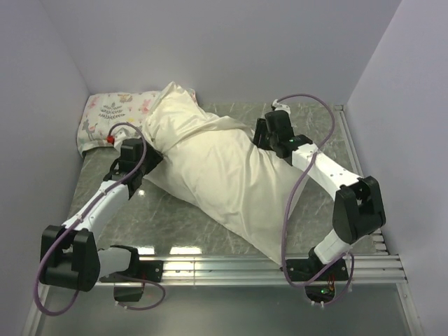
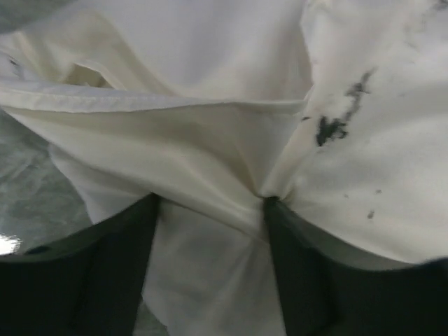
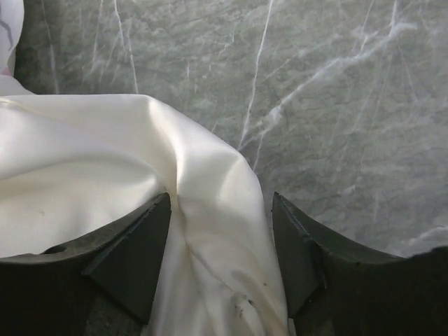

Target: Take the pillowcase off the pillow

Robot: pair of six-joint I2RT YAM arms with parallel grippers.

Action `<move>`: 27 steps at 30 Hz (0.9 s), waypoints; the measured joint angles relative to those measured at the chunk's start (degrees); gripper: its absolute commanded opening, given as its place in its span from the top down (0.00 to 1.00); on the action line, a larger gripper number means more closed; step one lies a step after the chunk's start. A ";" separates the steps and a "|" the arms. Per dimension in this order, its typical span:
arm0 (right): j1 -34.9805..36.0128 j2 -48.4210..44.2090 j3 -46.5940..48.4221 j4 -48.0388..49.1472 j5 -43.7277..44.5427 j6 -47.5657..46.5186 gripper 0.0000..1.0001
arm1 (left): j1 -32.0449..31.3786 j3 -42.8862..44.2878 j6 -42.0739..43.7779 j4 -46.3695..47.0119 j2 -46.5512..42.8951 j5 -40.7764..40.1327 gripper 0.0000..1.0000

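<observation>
The cream pillowcase (image 1: 224, 175) lies diagonally across the marble table (image 1: 175, 220), bulging with the pillow hidden inside it. My left gripper (image 1: 148, 162) sits at its left edge. In the left wrist view that gripper (image 2: 211, 203) is open with loose cream cloth between the jaws. A hem (image 2: 140, 101) crosses above, and a whiter, dark-speckled surface (image 2: 381, 140) beside it looks like the pillow. My right gripper (image 1: 262, 133) is at the cover's far right edge. It (image 3: 221, 199) is open, straddling a raised fold of pillowcase (image 3: 210, 189).
A smaller floral-print pillow (image 1: 112, 115) lies in the far left corner, partly under the cream cover. Walls close in the table on the left, back and right. An aluminium rail (image 1: 266, 262) runs along the near edge. Bare marble (image 3: 336, 105) lies beyond the right gripper.
</observation>
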 measured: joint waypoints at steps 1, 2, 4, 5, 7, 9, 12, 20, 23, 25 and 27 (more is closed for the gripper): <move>0.00 -0.42 0.46 -1.03 0.00 -0.09 0.29 | -0.42 -0.74 -0.13 1.55 0.09 1.18 0.51; 0.00 -0.74 1.40 -2.43 -0.02 -0.15 0.28 | -1.14 -1.25 -0.48 2.73 -0.11 1.88 0.71; 0.11 -1.25 3.82 -4.59 -0.07 -0.26 0.26 | -3.78 -1.77 -0.68 4.44 -0.87 2.01 0.80; 0.28 -1.57 5.29 -5.38 -0.09 -0.31 0.25 | -5.88 -1.92 -0.63 4.66 -1.36 1.66 0.91; 0.90 -2.73 7.82 -6.71 -0.04 -0.44 0.23 | -10.38 -2.12 -0.87 4.87 -2.51 1.33 0.98; 1.68 -4.09 10.40 -8.37 -0.04 -0.48 0.22 | -15.78 -2.86 -1.90 6.08 -4.28 1.44 1.00; 2.97 -5.99 13.70 -10.01 -0.15 -0.52 0.20 | -22.91 -4.13 -4.07 8.33 -6.45 1.66 0.99; 11.87 -11.85 11.63 -11.78 0.26 -0.33 0.19 | -42.84 -4.33 -8.83 10.34 -4.72 -0.28 0.58; 15.45 -15.28 4.15 -10.75 -0.42 0.59 0.18 | -46.23 -3.91 -10.32 9.81 -4.79 -1.09 0.35; 15.74 -17.22 -0.72 -10.36 -0.61 1.18 0.18 | -46.75 -3.89 -11.15 9.05 -6.34 -2.14 0.27; 15.43 -18.80 -4.94 -10.40 -0.63 1.81 0.18 | -46.77 -3.89 -11.63 7.19 -9.79 -3.65 0.21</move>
